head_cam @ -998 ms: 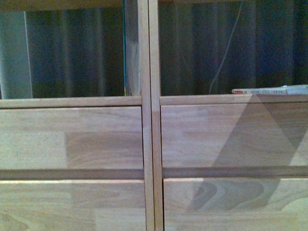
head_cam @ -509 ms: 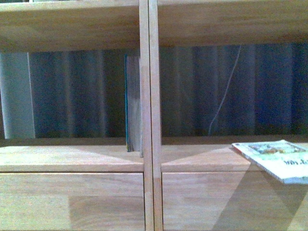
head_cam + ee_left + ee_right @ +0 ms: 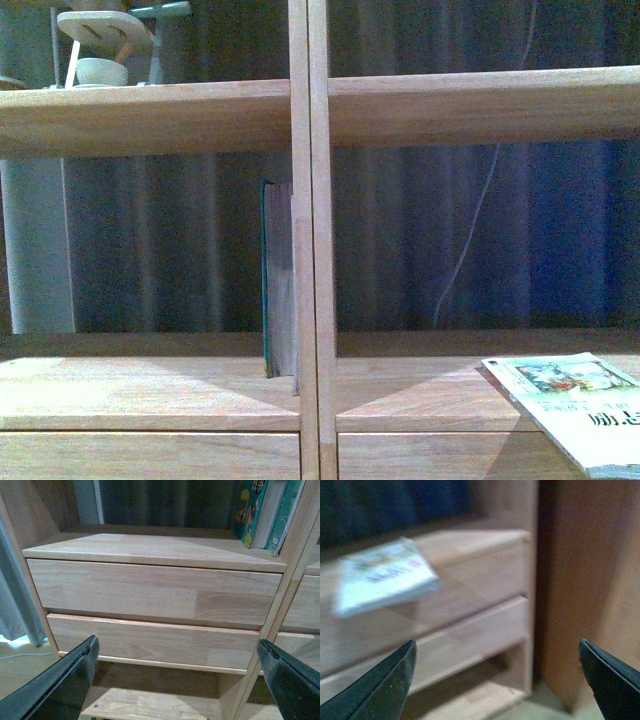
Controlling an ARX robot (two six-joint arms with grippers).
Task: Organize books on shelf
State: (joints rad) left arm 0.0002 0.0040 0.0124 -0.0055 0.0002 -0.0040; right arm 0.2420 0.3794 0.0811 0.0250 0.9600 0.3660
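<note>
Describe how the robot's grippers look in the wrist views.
The left gripper shows two black jaws, textured with fine ridges, each a wedge tapering to a blunt tip. The right gripper has the same black tapered jaws, though that picture is blurred. No cables, markings or arm links are in view, and the front view shows neither arm.

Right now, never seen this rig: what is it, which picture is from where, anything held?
It is a robot with two arms, each ending in a two-finger gripper. The front view comes from a camera on its body, facing a wooden shelf. There a teal book stands upright against the central post in the left bay, and a white paperback lies flat in the right bay, a corner past the front edge. The other two pictures come from cameras on the wrists. The left gripper faces two drawer fronts; the right gripper faces the paperback, blurred. Both are open and hold nothing.
</note>
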